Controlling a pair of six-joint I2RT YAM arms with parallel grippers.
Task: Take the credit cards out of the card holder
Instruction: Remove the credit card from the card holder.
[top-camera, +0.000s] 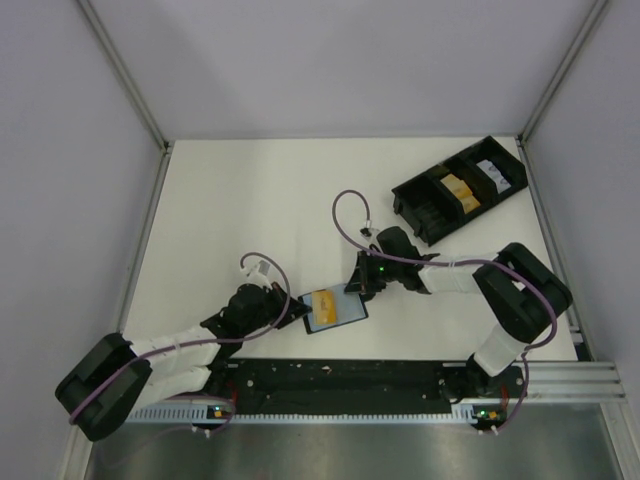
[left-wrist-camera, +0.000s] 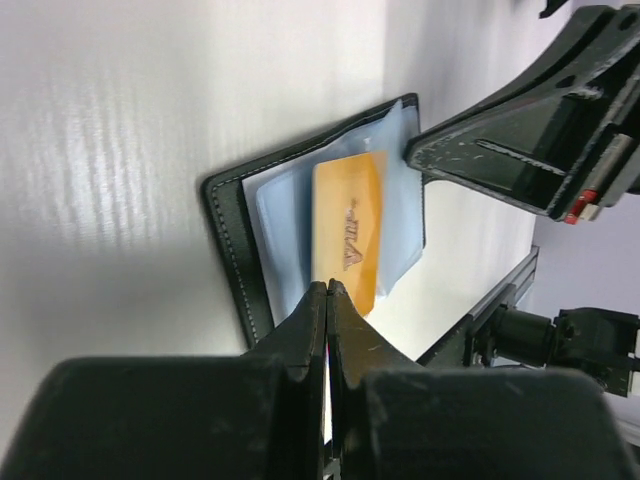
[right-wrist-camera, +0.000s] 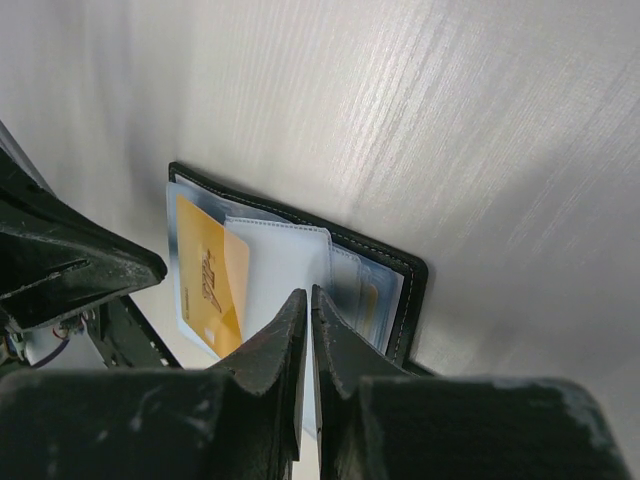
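Observation:
The black card holder (top-camera: 350, 316) lies open on the white table between my two grippers, its blue-grey clear sleeves fanned out. It also shows in the left wrist view (left-wrist-camera: 225, 230) and the right wrist view (right-wrist-camera: 410, 275). An orange-yellow credit card (top-camera: 324, 303) sits in one sleeve, its near end sticking out (left-wrist-camera: 350, 225) (right-wrist-camera: 205, 265). My left gripper (top-camera: 298, 310) (left-wrist-camera: 330, 287) is shut on nothing, just short of the card. My right gripper (top-camera: 358, 290) (right-wrist-camera: 309, 292) is shut on a clear sleeve page at the holder's other side. A second yellowish card (right-wrist-camera: 368, 300) shows faintly in the sleeves behind.
A long black compartmented tray (top-camera: 430, 195) stands at the back right, holding a yellow item (top-camera: 458, 187) and a white one (top-camera: 490, 170). Grey walls close in the table on three sides. A black rail (top-camera: 350, 375) runs along the near edge.

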